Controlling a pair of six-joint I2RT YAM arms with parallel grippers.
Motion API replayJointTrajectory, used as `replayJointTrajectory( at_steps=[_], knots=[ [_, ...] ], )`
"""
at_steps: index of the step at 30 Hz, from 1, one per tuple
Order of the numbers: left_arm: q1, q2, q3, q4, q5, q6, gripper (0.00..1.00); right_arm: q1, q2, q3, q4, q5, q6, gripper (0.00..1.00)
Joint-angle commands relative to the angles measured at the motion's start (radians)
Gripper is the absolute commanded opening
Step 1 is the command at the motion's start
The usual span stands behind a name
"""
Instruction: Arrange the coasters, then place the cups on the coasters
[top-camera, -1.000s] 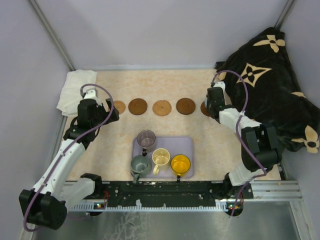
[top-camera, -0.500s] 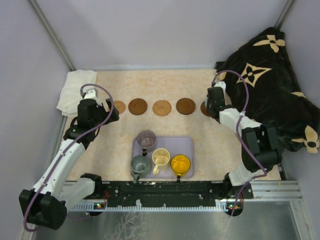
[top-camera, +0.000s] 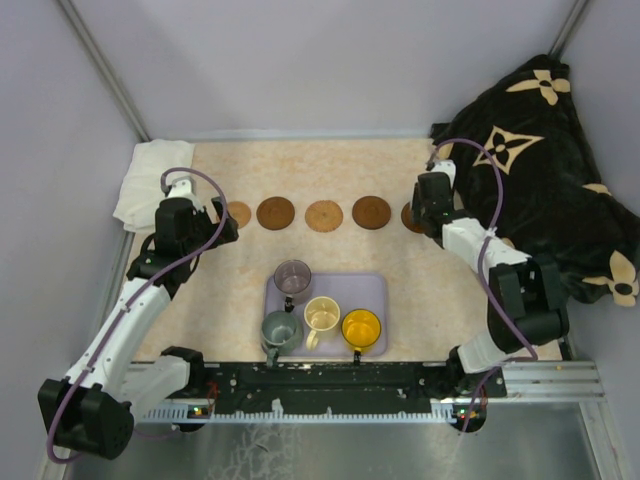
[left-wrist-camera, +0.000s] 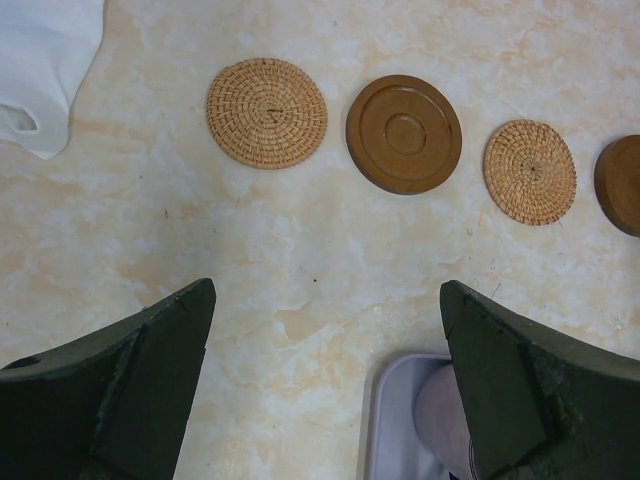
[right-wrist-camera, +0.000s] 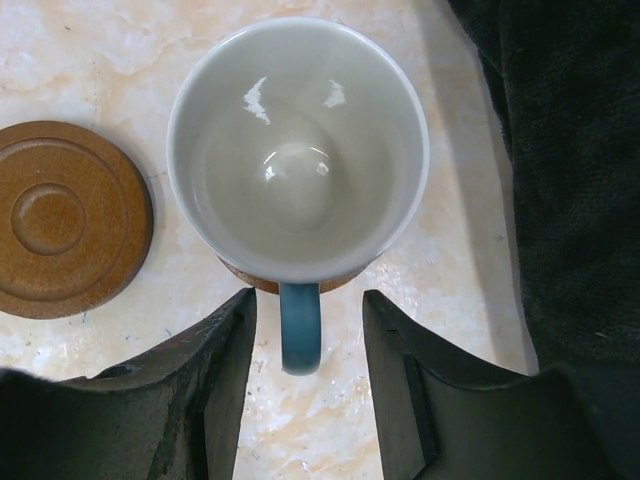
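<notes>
- The left gripper (left-wrist-camera: 325, 300) hangs with its jaws wide apart and holds nothing. A row of coasters (left-wrist-camera: 404, 133) lies ahead of the jaws. The tray (left-wrist-camera: 385, 420) corner and the purple cup (left-wrist-camera: 440, 420) sit just below the right-hand jaw, so a straight drop could tip that cup.
- Four cups (top-camera: 322, 314) stand packed in the tray. Wide jaws closing on one could shove its neighbour.
- The right gripper (right-wrist-camera: 308, 300) has its jaws part open on either side of the handle (right-wrist-camera: 300, 340), with a gap on each side, and grips nothing. The white cup (right-wrist-camera: 300, 150) sits just ahead of the jaws on a coaster (right-wrist-camera: 340, 283), of which only a sliver shows.
- A skewed retreat could hook the handle and drag the cup off.
- The blanket (right-wrist-camera: 560, 150) lies close on the jaws' right, so a swing that way could snag it.
</notes>
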Motion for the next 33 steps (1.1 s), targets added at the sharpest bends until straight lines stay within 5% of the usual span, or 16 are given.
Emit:
replayJointTrajectory(
  at_steps=[1,33],
  knots=[
    [0.003,-0.016,-0.002,0.004,-0.006,0.01,0.99,-0.011,-0.084,-0.017,-0.001,0.035,0.016,0.5],
    [0.003,-0.029,-0.003,0.004,-0.008,0.0,0.99,-0.013,-0.098,-0.063,-0.02,0.058,0.02,0.45]
  ],
)
